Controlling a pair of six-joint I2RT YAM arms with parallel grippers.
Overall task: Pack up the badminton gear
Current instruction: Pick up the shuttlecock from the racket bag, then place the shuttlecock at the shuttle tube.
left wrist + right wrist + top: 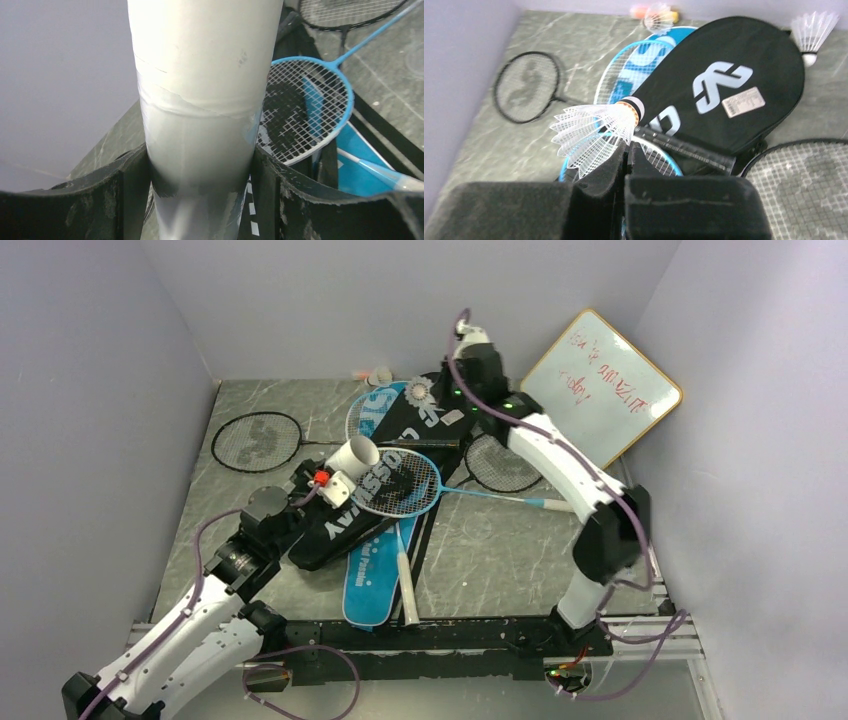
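Note:
My right gripper [628,150] is shut on the mesh skirt of a white shuttlecock [596,131], held above the black bag [724,85]. From above, that shuttlecock [418,392] hangs at the far end of the black bag [400,470], which lies across the blue bag [372,580]. A light-blue racket [400,483] rests on the black bag. Black rackets lie at the left [257,441] and right [503,465]. My left gripper [200,165] grips the white tube [205,75], a jaw on each side. Other shuttlecocks lie by the back wall [656,15] and beside the bag [814,32].
An orange-rimmed whiteboard [600,385] with red writing leans against the right wall. Grey walls close in the marbled table [500,550] on three sides. A second light-blue racket head [624,65] sticks out from under the black bag.

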